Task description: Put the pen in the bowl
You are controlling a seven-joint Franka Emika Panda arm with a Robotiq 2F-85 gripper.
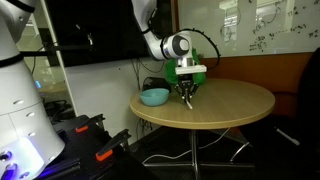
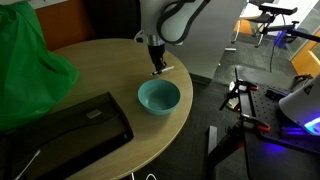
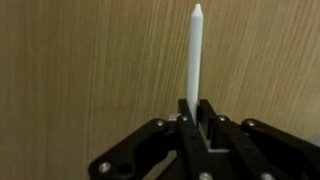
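A white pen sticks out from between my gripper's fingers in the wrist view, over the wooden tabletop. The gripper is shut on the pen. In both exterior views the gripper hangs low over the round wooden table, to one side of the light blue bowl. The bowl looks empty and stands near the table's edge. The pen is visible in the exterior views.
A black case lies on the table near the bowl. Green cloth sits at the table's far side. A green object stands behind the gripper. Robot equipment stands beside the table.
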